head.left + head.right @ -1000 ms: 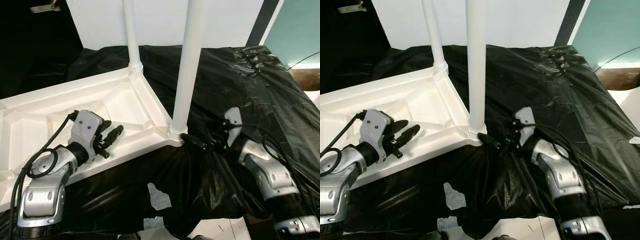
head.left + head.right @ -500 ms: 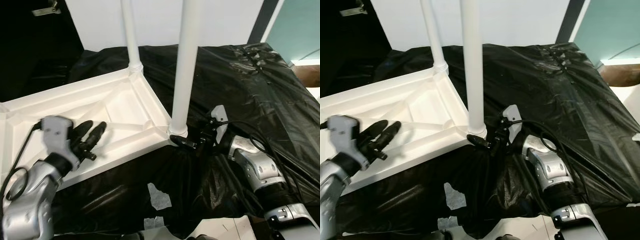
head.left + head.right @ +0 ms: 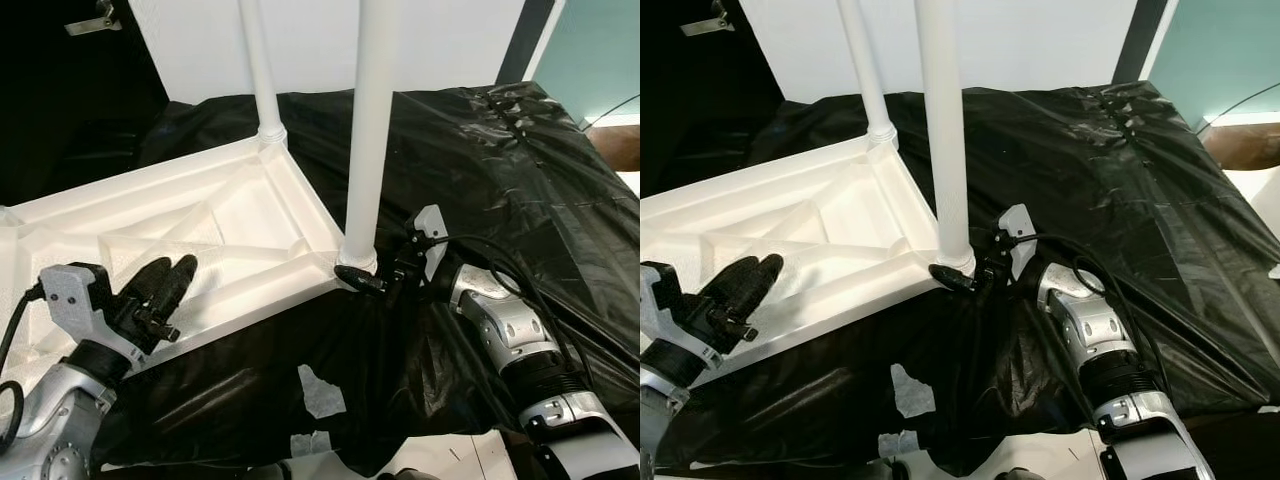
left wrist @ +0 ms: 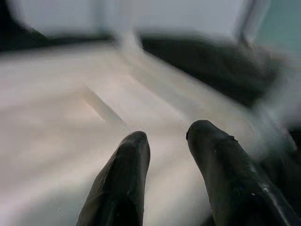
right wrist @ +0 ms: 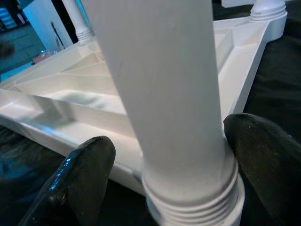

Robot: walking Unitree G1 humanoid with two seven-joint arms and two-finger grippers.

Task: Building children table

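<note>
At the centre of the frame, the right hand [image 3: 362, 281] sits low against the base of the near table leg [image 3: 368, 130], right where its threaded collar meets the corner socket of the upturned white tabletop [image 3: 215, 225]. In the right wrist view the two black fingers [image 5: 82, 176] stand apart on either side of that collar, one seeming to press the plastic, the other just off it — so the hand brackets the leg rather than firmly clenching it.

The tabletop lies underside up across the left of the frame on the black plastic sheet [image 3: 480, 160] that covers the worktop. A second leg [image 3: 258, 70] stands upright at the far corner, upper left of centre.

The left hand [image 3: 160, 285] hovers over the ribbed underside at lower left, fingers slightly parted and holding nothing; its wrist view is blurred.

The step looks like seating or tightening this near leg. To do it well, I'd say close squarely on the collar, not the smooth shaft above, and turn about the leg's own axis so the thread doesn't cross. The left hand pressing down on the tabletop rim would stop the light plastic from sliding on that slippery sheet.
</note>
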